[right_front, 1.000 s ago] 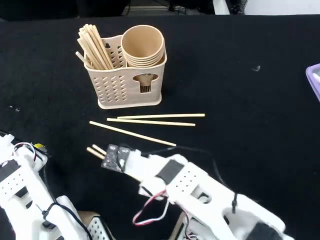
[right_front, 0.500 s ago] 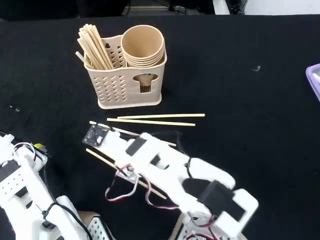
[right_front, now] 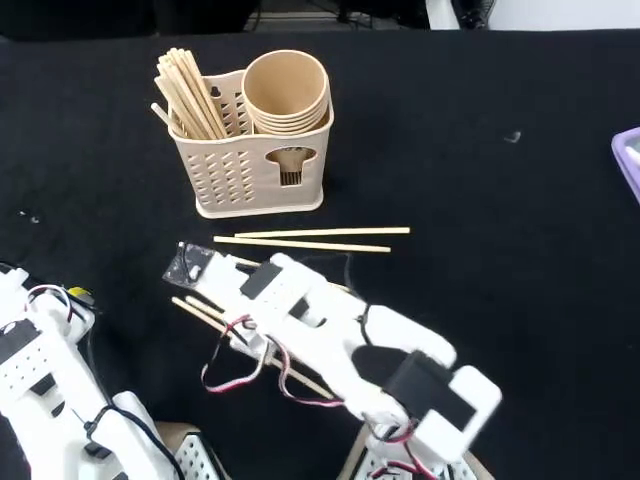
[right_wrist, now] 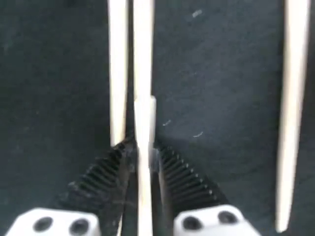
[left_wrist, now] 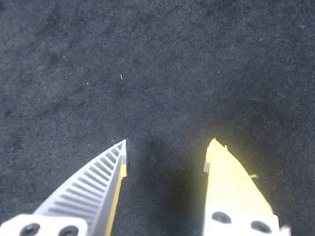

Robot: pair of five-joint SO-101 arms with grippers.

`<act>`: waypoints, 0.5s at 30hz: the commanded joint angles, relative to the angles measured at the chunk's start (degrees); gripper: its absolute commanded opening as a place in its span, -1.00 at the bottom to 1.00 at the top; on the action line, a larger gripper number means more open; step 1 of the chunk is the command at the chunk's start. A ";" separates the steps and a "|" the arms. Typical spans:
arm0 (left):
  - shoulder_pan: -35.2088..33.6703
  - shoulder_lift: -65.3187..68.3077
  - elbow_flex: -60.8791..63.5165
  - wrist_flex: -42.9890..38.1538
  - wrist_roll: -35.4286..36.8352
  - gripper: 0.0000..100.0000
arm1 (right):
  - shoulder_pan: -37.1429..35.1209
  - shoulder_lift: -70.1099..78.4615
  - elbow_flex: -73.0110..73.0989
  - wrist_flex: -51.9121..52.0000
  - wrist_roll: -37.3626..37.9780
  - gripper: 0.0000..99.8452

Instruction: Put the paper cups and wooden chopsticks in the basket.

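The right arm [right_front: 340,340] is stretched low over the tabletop [right_front: 480,200], with the right gripper [right_front: 190,265] out in front of the basket [right_front: 250,175]. Right wrist view shows it pinching a chopstick [right_wrist: 143,59], second chopstick [right_wrist: 117,64] just beside. High view has paper cups [right_front: 285,90] sitting in the basket. The left gripper [left_wrist: 167,150] is spread over bare tabletop.

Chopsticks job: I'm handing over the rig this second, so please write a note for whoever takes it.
Left gripper open over bare table.
Right gripper shut on one chopstick among the loose ones.
Done: stack of cups and a bundle of chopsticks stand in the basket.
Left: the held chopstick, two loose ones in front of the basket, and more by the right gripper.
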 commanded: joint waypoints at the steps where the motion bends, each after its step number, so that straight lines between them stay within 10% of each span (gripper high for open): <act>1: 0.40 -0.70 -2.95 -0.70 0.09 -0.48 | -0.35 -10.33 -1.45 4.66 0.62 -0.98; 15: 0.57 -0.70 -2.95 -0.70 0.09 -0.48 | 12.40 -51.12 -12.26 -8.44 3.87 -0.98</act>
